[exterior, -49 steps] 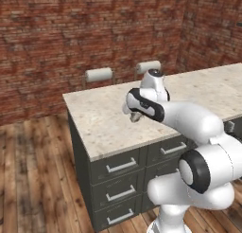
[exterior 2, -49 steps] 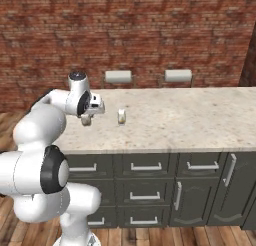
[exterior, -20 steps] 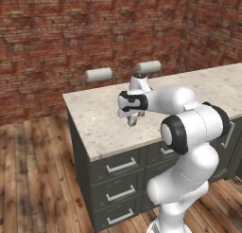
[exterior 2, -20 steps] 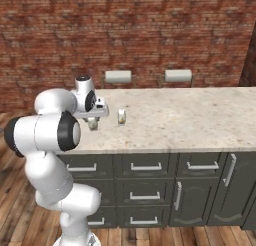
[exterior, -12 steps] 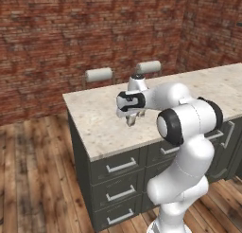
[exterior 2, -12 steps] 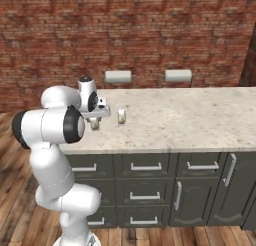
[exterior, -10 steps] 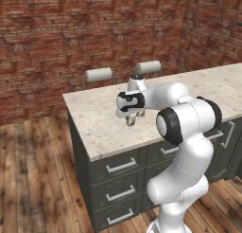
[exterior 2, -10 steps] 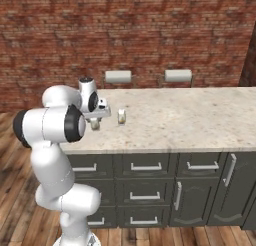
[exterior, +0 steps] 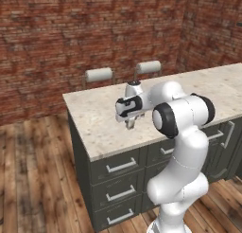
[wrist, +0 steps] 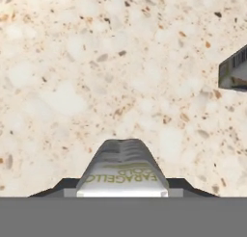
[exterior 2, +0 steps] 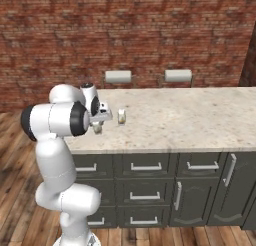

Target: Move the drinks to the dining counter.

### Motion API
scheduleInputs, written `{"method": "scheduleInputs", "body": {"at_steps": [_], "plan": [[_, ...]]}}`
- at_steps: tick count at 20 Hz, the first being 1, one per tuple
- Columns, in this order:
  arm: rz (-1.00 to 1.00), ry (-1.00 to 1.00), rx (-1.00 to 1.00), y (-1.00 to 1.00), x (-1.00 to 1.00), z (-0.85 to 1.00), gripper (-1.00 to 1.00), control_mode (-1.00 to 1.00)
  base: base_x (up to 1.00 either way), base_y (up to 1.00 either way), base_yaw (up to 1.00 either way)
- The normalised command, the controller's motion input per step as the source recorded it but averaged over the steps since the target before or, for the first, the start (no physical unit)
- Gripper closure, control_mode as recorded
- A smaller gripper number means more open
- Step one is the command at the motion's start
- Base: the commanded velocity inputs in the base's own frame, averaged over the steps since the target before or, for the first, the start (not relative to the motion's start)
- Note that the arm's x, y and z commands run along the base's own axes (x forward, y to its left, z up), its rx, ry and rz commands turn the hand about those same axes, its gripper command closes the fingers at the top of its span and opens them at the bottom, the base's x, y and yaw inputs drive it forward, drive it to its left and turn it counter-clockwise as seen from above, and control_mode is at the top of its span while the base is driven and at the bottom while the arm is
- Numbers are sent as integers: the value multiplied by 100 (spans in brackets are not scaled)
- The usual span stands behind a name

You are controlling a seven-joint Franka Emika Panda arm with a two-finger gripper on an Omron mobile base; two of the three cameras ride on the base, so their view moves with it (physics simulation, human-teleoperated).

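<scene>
A white drink carton (exterior: 130,124) with yellowish-green lettering hangs upright under my gripper (exterior: 130,118), which is shut on it over the dining counter (exterior: 94,113) near its front left part. The right base view has the held carton (exterior 2: 98,129) below the gripper (exterior 2: 98,124), low against the stone top; contact cannot be told. A second drink (exterior 2: 121,116) stands free on the counter just to its right. In the hand view the held carton (wrist: 122,171) sits between the fingertips above speckled stone.
Two grey-cushioned stools (exterior 2: 118,76) (exterior 2: 178,75) stand behind the counter against the brick wall. Dark drawers with silver handles (exterior 2: 145,167) face me below the top. A dark striped object (wrist: 235,70) shows at the hand view's right edge.
The arm folded its elbow toward the hand earlier on. Over the last second the gripper with the carton sank slightly toward the counter top. The free drink stayed put.
</scene>
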Motion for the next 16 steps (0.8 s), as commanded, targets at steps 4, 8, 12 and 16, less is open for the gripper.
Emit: {"method": "scheduleInputs", "body": {"at_steps": [4, 8, 12, 16], "plan": [[0, 0, -3, 0, 23, -24, 100, -100, 0, 0, 0], [0, 0, 0, 0, 9, -12, 100, -100, 0, 0, 0], [0, 0, 0, 0, 0, -1, -100, -100, 0, 0, 0], [0, 0, 0, 0, 0, 0, -100, -100, 0, 0, 0]]}}
